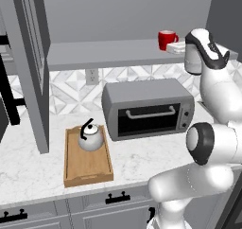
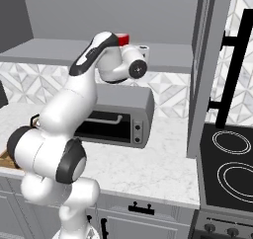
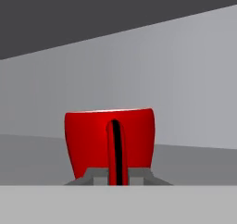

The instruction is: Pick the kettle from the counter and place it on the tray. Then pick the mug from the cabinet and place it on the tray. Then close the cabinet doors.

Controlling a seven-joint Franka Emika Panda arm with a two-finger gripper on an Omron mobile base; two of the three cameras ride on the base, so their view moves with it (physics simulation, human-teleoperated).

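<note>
The red mug [image 1: 167, 38] stands a little right of the middle of the cabinet shelf [image 1: 104, 54], its handle turned toward the hand. My gripper [image 3: 115, 177] is at the mug [image 3: 92, 137] and shut on the handle, one fingertip on each side of it. From the right base the mug [image 2: 123, 37] peeks out behind my wrist. The silver kettle [image 1: 90, 137] sits upright at the far end of the wooden tray [image 1: 87, 170] on the marble counter [image 1: 28, 171]. Both cabinet doors stand open: the left one [image 1: 29, 67] and the right one [image 2: 207, 70].
A grey toaster oven [image 1: 147, 109] stands on the counter under the shelf, right of the tray. A black cooktop [image 2: 230, 169] lies at the far right. Grey drawers with black handles [image 1: 117, 198] run below the counter edge.
</note>
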